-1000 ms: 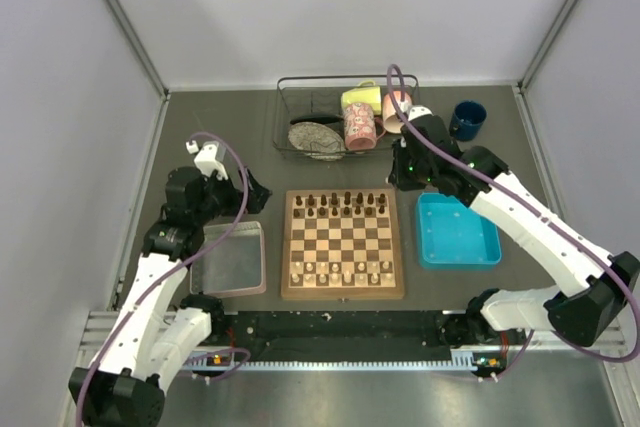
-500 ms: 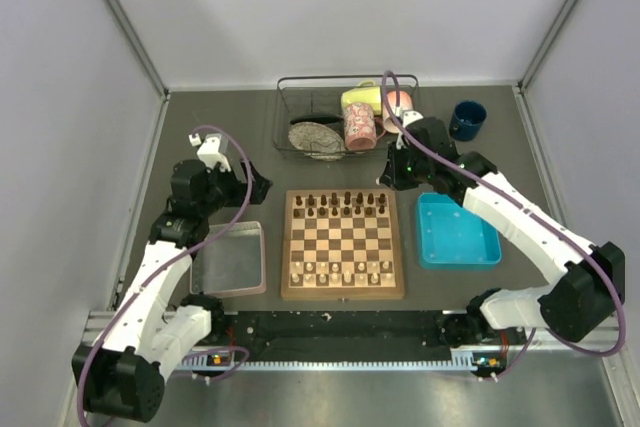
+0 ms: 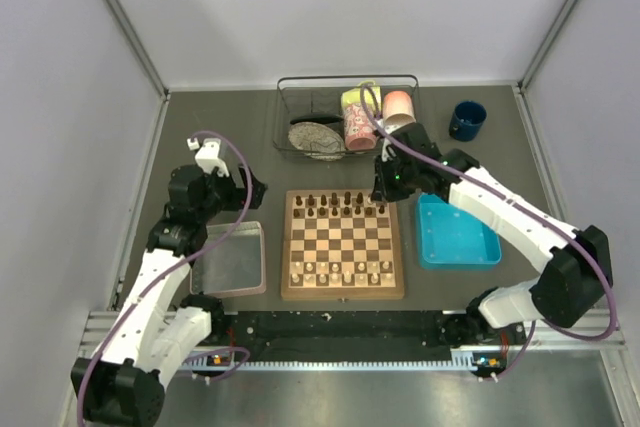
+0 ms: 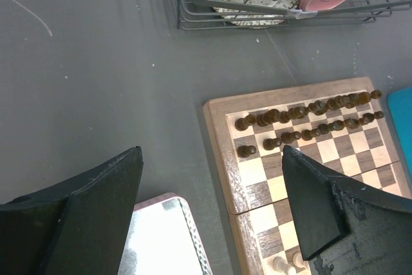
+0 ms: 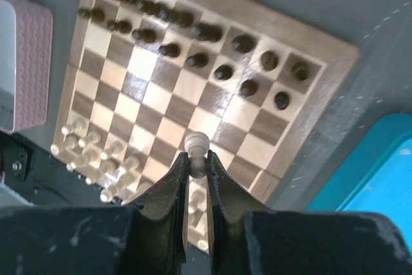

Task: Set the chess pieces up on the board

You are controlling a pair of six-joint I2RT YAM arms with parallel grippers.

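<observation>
R arm has swung left, away from the blue tray (image 3: 457,230). In the top view the right gripper (image 5: 196,167) now hangs over the board (image 3: 343,292) at its upper-right corner, jaws nearly closed, pinching a pale chess piece (image 5: 196,141) w/ its head poking out. Left gripper (image 3: 252,189) is spread wide, empty, drawn back a bit, upper left of board. Dark pieces (image 3: 345,204) fill the far rows; pale rows (image 3: 340,269) sit at the near edge. So the piece is en route and prob. needs carrying to the near side.

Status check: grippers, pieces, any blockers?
Left gripper open, empty, off far-left corner of the board. Right gripper shut on pale piece, over board. Dark pieces far rows, pale pieces near rows. Nothing blocking seen.
</observation>
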